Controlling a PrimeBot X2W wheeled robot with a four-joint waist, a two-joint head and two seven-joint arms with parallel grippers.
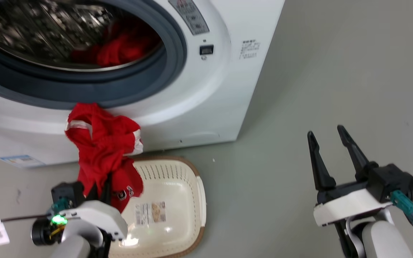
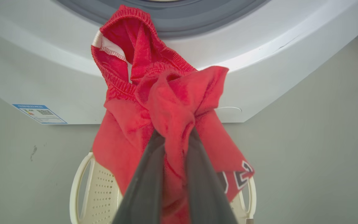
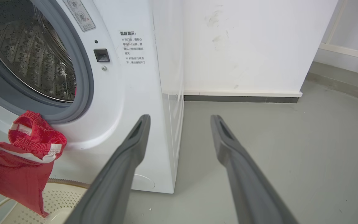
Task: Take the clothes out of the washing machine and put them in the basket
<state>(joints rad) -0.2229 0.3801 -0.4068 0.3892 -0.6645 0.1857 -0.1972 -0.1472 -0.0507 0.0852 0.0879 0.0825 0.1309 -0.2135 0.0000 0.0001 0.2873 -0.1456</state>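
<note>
The left gripper (image 2: 176, 132) is clenched on a bright red soft garment with white trim (image 2: 166, 93), bunched beyond its fingertips before the large white front-loading washing machine (image 1: 199, 107). Beneath the gripper, the oval cream plastic basket (image 1: 177, 179) holds nothing. More red fabric (image 1: 120, 50) lies in the drum. Released off-centre, the garment could slip over the rim onto the floor. The right gripper (image 1: 326, 130) is spread, holding nothing.

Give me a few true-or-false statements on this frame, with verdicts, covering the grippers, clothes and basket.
1. The left gripper is shut on a red garment. True.
2. The right gripper grips fabric. False: it is open and holds nothing.
3. The drum is empty. False: red clothes lie inside.
4. The basket stands on the floor before the washing machine. True.
</note>
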